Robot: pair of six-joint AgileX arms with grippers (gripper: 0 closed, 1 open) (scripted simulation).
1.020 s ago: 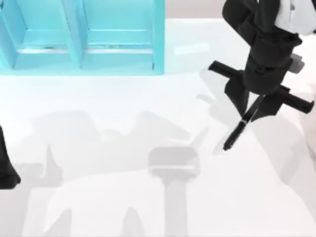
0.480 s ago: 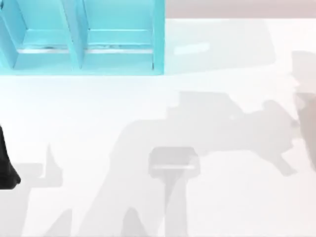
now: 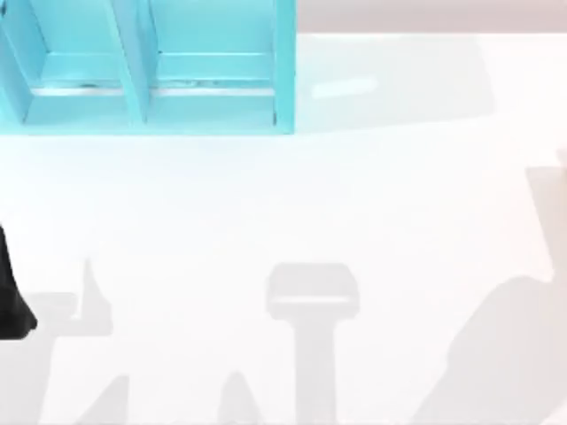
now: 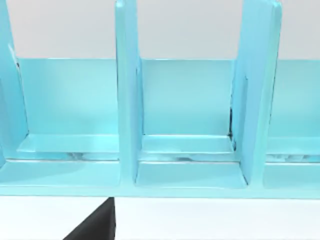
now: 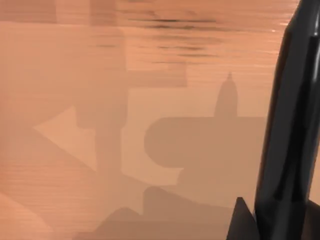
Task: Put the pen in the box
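My right pincer [image 5: 272, 212] is clamped on the black pen [image 5: 292, 120], over an orange-brown surface, nowhere near the turquoise box [image 3: 283, 80] at the table's [image 3: 292, 204] far left. I'd swing across and line up above one compartment first. Left arm [image 3: 11, 305] is parked at the left edge.
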